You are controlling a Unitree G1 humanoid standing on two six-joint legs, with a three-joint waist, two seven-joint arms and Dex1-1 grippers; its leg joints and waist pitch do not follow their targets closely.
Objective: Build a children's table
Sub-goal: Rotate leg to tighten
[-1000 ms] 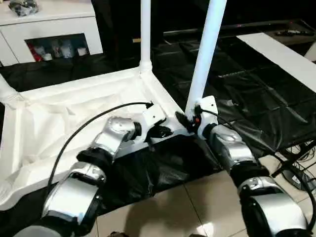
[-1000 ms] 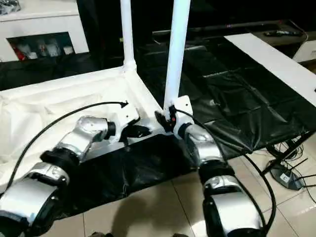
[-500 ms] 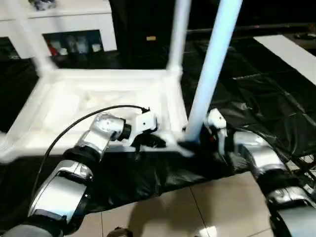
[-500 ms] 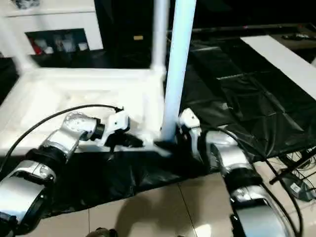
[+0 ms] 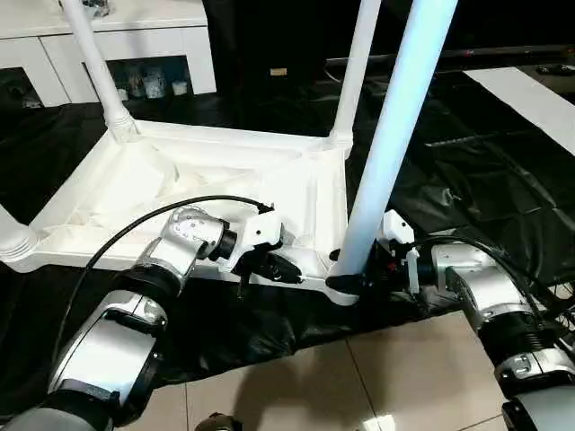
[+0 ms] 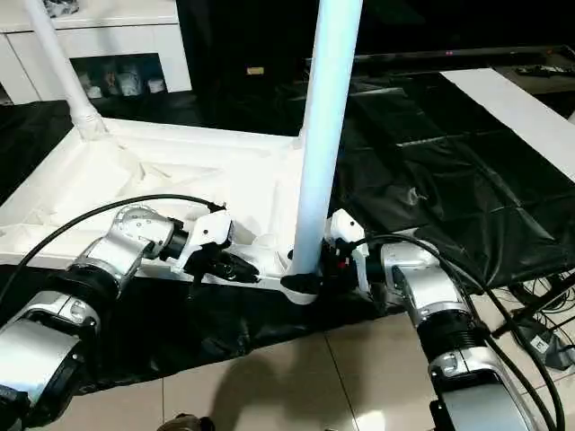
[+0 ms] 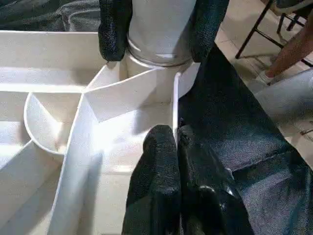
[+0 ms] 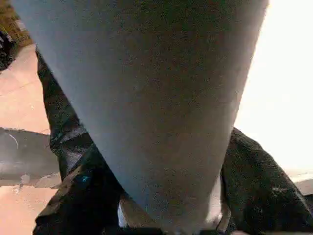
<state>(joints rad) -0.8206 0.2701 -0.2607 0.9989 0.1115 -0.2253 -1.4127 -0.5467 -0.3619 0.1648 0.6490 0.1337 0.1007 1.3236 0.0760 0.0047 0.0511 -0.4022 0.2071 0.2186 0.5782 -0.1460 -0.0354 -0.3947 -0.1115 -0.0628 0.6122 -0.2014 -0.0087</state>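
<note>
The white table top (image 5: 180, 180) lies upside down on a black sheet, raised rim upward. A long white leg (image 5: 395, 135) stands in the near right corner socket (image 5: 341, 285). My right gripper (image 5: 359, 278) is shut on this leg just above the socket; its black fingers (image 7: 115, 29) wrap both sides of the tube (image 8: 146, 98). My left gripper (image 5: 274, 268) is shut on the thin front rim (image 7: 174, 105) a little left of that corner. Two more legs (image 5: 359, 63) (image 5: 94, 63) rise from the far corners. A further socket (image 5: 13, 242) sits at the left edge.
A white cabinet with glass doors (image 5: 135, 36) stands behind the table. The black sheet (image 5: 467, 162) spreads to the right, with a white strip (image 5: 539, 99) on it. Tiled floor (image 5: 395, 377) lies in front, cables (image 5: 557, 296) at the right. A person's leg (image 7: 293, 44) shows beside a chair.
The whole picture has swung, so the camera moved. The table top now sits turned, its far left leg in view. Both grippers keep their holds; my right forearm lies more to the leg's right.
</note>
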